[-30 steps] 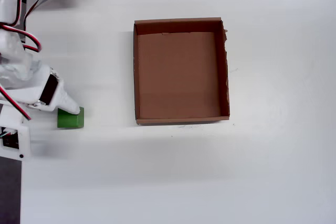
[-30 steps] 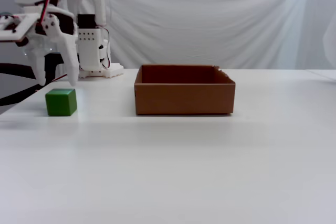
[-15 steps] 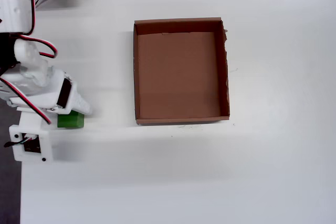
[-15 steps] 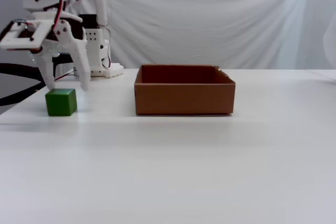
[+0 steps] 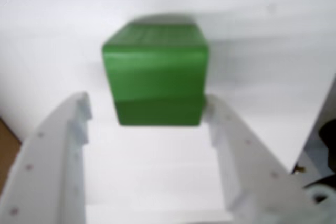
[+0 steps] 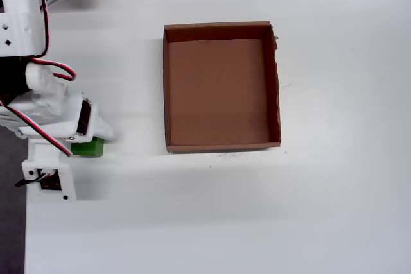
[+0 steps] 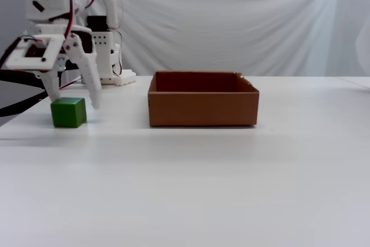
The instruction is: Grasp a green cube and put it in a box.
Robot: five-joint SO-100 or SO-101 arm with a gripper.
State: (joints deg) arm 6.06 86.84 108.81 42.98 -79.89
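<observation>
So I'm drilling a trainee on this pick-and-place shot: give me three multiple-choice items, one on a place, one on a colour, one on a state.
1. Where is the cube?
A. in the box
B. on the table outside the box
C. lifted in the air

2. What colour is the cube?
A. red
B. blue
C. green

3. How is the gripper?
A. open
B. shut on the cube
C. out of sight

Key:
1 B: the green cube sits on the table, left of the box in the fixed view.
2 C: bright green faces.
3 A: the gripper has its fingers spread either side of the cube.
</observation>
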